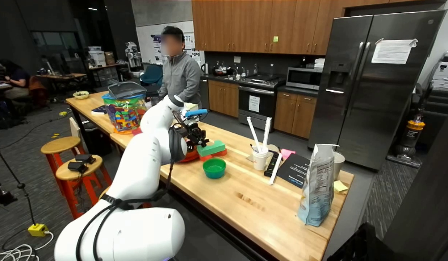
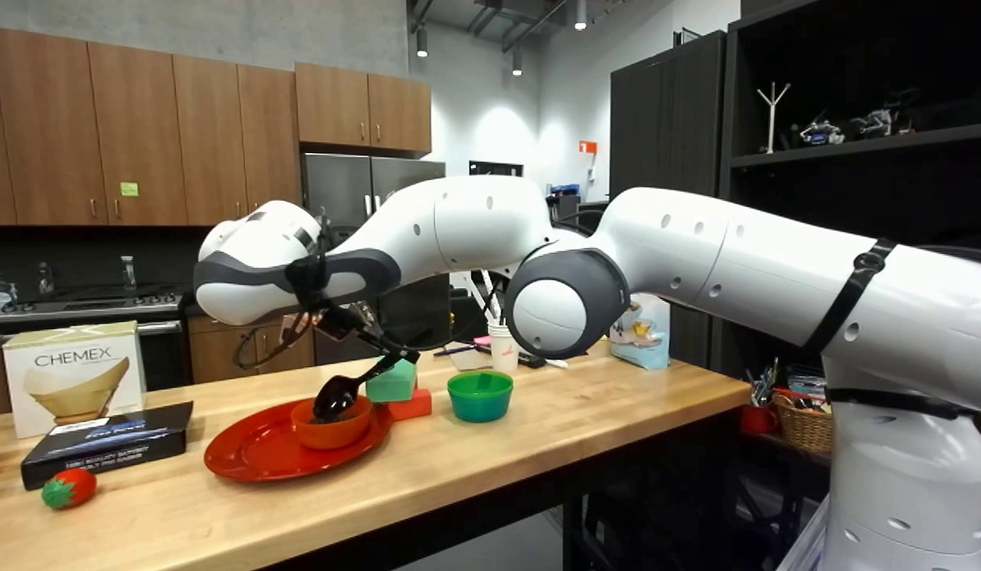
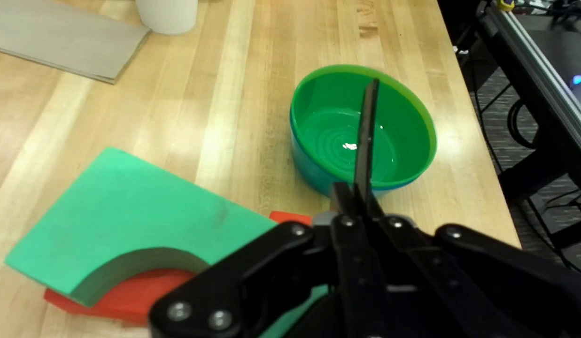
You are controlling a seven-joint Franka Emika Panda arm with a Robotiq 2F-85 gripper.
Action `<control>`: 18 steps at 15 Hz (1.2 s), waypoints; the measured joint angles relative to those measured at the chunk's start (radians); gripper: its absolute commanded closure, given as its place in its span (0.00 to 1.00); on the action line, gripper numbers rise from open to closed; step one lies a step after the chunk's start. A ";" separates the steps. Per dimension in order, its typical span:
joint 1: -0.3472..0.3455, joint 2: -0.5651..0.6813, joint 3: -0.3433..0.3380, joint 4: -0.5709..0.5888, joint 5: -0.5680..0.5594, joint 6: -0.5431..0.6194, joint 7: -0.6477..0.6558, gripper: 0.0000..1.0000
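Black spoon (image 2: 335,399), glossy, probably plastic: should be light, stiff, a bit slippery, not fragile. Best hold is the thin handle, and the gripper (image 3: 353,202) has its jaws clenched on it there, handle end poking out past them. Scoop is down inside the orange bowl (image 2: 331,434) on the red plate (image 2: 252,456); from here I can't tell if it touches bottom. Green arch block (image 3: 130,206) near, atop 1 red block (image 2: 411,407).

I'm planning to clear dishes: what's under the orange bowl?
A red plate, partly visible around the orange bowl; the area directly beneath its base is covered.
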 measured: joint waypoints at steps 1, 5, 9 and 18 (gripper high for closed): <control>0.005 0.000 -0.011 0.000 -0.015 0.000 -0.006 0.99; 0.009 0.001 -0.036 0.000 -0.055 0.000 -0.021 0.99; 0.004 0.005 -0.041 -0.002 -0.063 0.000 -0.033 0.99; -0.024 0.022 -0.002 0.000 0.005 0.019 -0.058 0.99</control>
